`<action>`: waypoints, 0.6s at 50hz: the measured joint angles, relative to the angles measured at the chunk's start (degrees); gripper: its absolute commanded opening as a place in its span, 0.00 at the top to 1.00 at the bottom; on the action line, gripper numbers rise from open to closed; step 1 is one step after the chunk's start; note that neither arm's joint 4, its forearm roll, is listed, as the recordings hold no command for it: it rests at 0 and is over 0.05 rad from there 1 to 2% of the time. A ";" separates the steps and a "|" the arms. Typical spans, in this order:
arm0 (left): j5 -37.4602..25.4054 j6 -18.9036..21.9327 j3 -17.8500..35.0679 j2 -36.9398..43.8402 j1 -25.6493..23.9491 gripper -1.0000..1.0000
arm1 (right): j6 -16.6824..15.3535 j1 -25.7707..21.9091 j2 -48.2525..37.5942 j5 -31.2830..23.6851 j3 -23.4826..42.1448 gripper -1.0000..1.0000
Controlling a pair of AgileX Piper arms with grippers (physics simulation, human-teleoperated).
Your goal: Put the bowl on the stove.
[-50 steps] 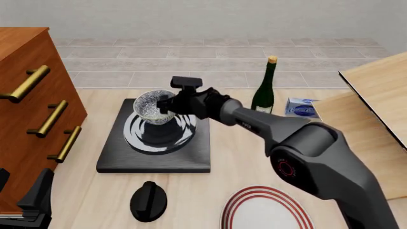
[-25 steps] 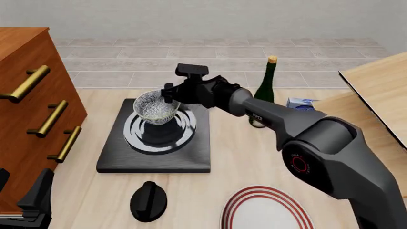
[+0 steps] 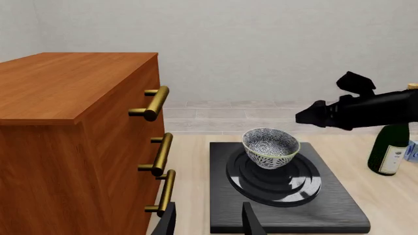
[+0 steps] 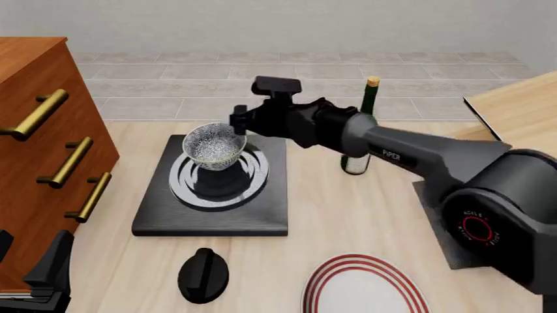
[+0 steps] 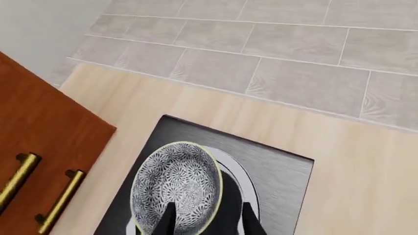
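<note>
The bowl, speckled grey-white with a pale rim, stands upright on the round burner of the black stove. My right gripper is open and empty, a little above and to the right of the bowl, not touching it. In the right wrist view the open gripper looks down on the bowl and stove. My left gripper is open and empty at the near left, by the cabinet. The left wrist view shows that gripper, the bowl, the stove and the right gripper.
A wooden drawer cabinet with brass handles stands left of the stove. A green wine bottle stands behind the right arm. A black knob-like lump and a red-ringed white plate lie at the front. A wooden board is at the right.
My right gripper has let go of the bowl's rim and moved up and to the right. The bowl stays on the burner. The left arm has not moved.
</note>
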State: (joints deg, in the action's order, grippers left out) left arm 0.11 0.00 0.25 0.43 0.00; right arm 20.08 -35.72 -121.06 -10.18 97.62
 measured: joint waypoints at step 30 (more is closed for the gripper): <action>0.00 0.00 0.00 0.00 0.00 0.00 | 1.96 -4.16 21.77 11.86 -26.08 0.00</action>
